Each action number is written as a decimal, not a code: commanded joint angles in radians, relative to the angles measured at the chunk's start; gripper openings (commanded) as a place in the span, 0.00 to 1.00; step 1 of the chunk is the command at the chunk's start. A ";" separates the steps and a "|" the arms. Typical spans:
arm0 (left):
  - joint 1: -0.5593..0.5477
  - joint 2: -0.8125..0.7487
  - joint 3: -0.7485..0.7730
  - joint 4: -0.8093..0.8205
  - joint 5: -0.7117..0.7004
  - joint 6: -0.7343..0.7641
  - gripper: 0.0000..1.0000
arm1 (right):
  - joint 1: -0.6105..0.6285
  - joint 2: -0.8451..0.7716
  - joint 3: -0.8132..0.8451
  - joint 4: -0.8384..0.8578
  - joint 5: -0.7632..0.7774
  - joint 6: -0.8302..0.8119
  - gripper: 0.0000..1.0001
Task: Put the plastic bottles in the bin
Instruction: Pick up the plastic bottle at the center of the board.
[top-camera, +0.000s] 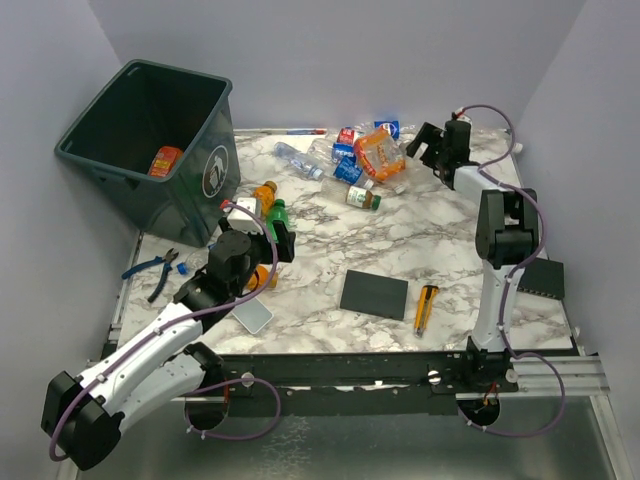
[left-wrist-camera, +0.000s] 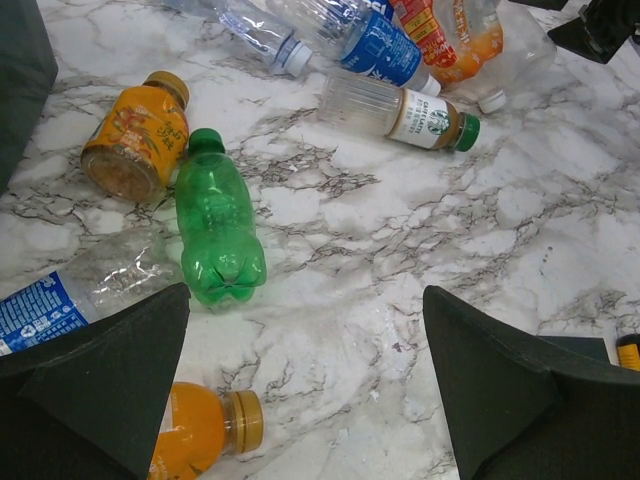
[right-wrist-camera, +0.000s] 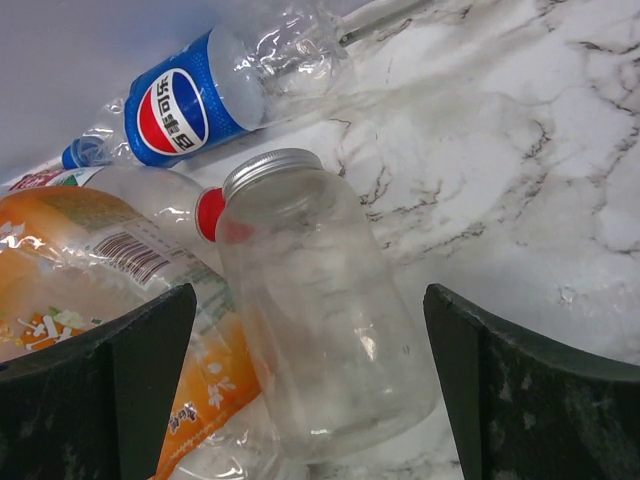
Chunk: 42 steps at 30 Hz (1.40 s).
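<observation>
1. Right tool (right-wrist-camera: 310, 300), released, hovers over a clear bottle (right-wrist-camera: 320, 340) at the desk's (top-camera: 330, 240) one o'clock; best close squarely across its middle.
2. Left tool (left-wrist-camera: 305, 300), released, hovers by the green bottle (left-wrist-camera: 215, 225); bin (top-camera: 205, 140) stands at ten o'clock.

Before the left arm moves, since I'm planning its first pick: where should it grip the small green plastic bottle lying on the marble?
Probably the mid-body of the small green plastic bottle, from straight above, jaws across its width. It lies flat, cap pointing away from the arm, and the squat orange plastic bottle crowds its shoulder.
</observation>
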<state>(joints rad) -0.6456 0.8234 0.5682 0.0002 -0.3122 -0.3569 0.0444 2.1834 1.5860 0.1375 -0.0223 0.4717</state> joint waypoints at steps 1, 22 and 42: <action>0.002 0.011 0.002 0.021 0.008 0.017 0.99 | -0.008 0.077 0.089 -0.055 -0.090 -0.073 1.00; 0.002 -0.001 0.004 0.020 0.020 0.018 0.99 | -0.008 -0.017 -0.127 0.063 -0.196 0.002 0.57; 0.001 -0.063 0.090 0.096 -0.114 -0.150 0.99 | 0.390 -1.102 -0.806 0.275 -0.188 -0.125 0.39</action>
<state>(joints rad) -0.6453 0.7731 0.5732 0.0299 -0.4191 -0.4473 0.3088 1.2728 0.9268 0.3256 -0.1139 0.4343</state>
